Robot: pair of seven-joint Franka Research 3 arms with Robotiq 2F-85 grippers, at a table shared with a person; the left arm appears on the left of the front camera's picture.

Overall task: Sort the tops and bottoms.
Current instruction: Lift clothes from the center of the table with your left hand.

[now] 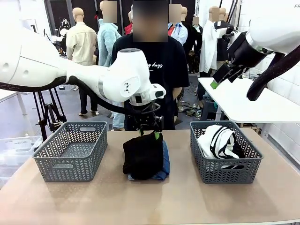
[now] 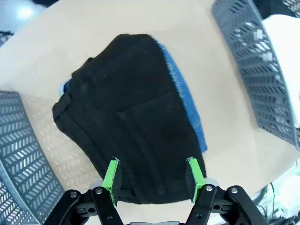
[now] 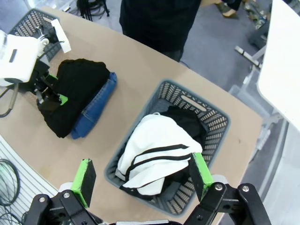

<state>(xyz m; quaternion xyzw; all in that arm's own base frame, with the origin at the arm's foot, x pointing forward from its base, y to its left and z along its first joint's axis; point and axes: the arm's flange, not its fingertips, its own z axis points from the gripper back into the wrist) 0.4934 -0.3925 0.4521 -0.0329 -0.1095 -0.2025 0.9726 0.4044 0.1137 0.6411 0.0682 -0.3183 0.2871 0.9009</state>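
Clearly the pile was stacked at mid-table so either arm can reach it: a black garment [image 1: 143, 154] lies folded on top of the blue denim jeans [image 1: 164, 165], whose edge peeks out along one side. The left gripper [image 2: 153, 176] is above the pile's far edge, its green pads set apart over the black cloth. They have not bitten on the cloth yet. I judge the top layer is to be peeled off alone, which is why the fingers are above the edge, not the middle. The right gripper [image 3: 140, 176] hangs high with its jaws spread wide and nothing in them, above the right basket [image 1: 225, 174]. That basket already holds a white garment with black edging [image 3: 154, 150]. The left basket [image 1: 70, 167] has nothing in it. Bare table [image 1: 154, 201] lies between the pile and each basket, so a lift to either side looks unobstructed. The person [image 1: 164, 61] stands just behind the far edge.
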